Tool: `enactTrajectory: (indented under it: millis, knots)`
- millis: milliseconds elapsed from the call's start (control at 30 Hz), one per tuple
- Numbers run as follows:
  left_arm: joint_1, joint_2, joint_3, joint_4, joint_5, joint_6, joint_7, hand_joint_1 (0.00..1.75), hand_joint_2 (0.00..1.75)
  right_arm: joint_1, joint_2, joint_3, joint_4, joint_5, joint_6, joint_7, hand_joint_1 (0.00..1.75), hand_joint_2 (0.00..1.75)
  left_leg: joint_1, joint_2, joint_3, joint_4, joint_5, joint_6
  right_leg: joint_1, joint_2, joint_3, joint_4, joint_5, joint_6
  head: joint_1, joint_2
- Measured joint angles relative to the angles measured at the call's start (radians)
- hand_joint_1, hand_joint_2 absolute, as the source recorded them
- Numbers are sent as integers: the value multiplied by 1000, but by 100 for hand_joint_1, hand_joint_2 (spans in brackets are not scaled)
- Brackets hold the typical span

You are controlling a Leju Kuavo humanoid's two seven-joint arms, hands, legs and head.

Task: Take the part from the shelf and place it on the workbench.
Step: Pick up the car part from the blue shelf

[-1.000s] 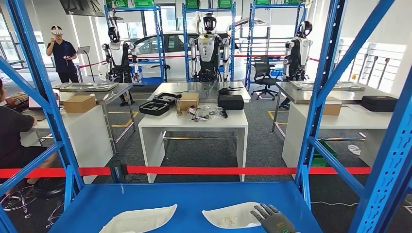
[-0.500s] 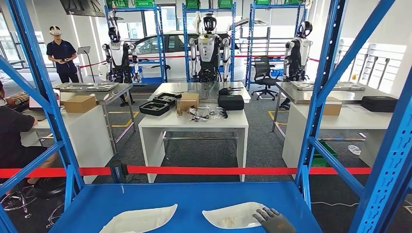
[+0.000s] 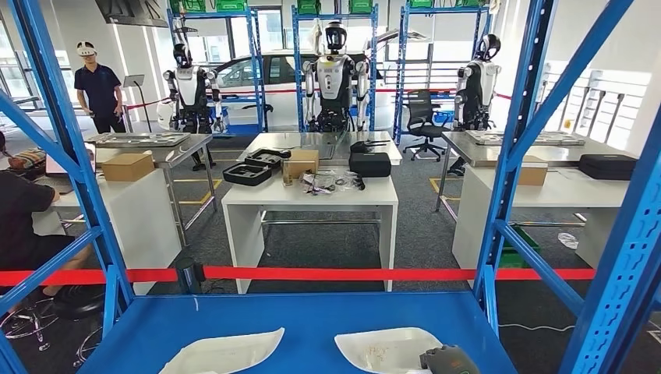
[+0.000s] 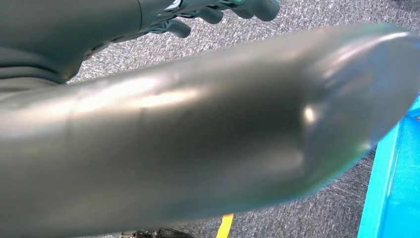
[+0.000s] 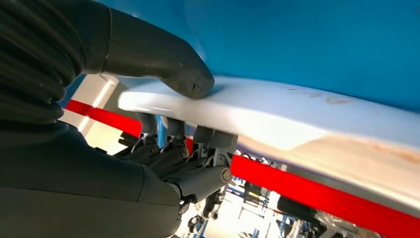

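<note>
Blue steel shelf (image 3: pixel 312 315) in a workshop, red barrier tape (image 3: pixel 312 273) stretched behind it, white table (image 3: pixel 312 199) with black cases beyond. Two white moulded parts at the shelf deck: the left lies flat, the right is tilted up. Right hand (image 3: pixel 447 361) grips the right part (image 3: pixel 386 348) at its near edge: the right wrist view has thumb (image 5: pixel 163 62) on one face, fingers (image 5: pixel 198 148) curled against the other. Other white part (image 3: pixel 226 352) lies well apart to the left, untouched. Left hand (image 4: pixel 218 12) hangs over grey carpet; grip state cannot be told.
</note>
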State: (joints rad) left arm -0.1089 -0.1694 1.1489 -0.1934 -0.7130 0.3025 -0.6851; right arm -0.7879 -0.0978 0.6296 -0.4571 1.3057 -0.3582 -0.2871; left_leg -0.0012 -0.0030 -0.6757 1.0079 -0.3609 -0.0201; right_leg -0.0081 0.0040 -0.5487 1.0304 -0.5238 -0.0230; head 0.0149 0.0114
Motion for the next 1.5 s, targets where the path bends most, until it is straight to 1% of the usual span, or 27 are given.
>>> enactTrajectory:
  millis: [800, 967, 1167, 1300, 1500]
  knots:
    - [0, 3, 0, -1, -2, 13, 11, 0, 0, 5, -4, -26, -15, -7, -7, -4, 175, 175, 1, -1, 0, 2, 1, 2, -2, -1, 2, -1, 1, 5, 0, 0]
    - [0, 4, 2, 0, 10, 38, 36, 0, 0, 8, -4, -46, -31, -9, -61, 25, 175, 175, 1, -1, -1, 2, 1, 2, -2, -1, 2, -1, 2, 5, 0, 0]
    - [-3, 5, 2, 0, -2, 76, 122, 0, 0, -13, -2, -86, -91, -17, -144, 55, 175, 175, -2, -1, -3, 2, 2, 3, -1, 0, 0, 0, 3, 6, 0, 0]
    - [-5, 9, 2, -1, -5, 80, 165, 0, 0, -55, 18, -107, -163, -21, -130, 69, 175, 175, -2, -1, -3, 2, 1, 3, 0, 0, 0, 0, 3, 5, 0, 0]
    - [-2, 21, 5, -1, 3, 91, 186, 0, 0, -78, 91, -111, -287, 1, -113, 99, 175, 175, -1, 0, -4, 2, 1, 2, 1, 0, -2, 0, 1, 4, 0, 0]
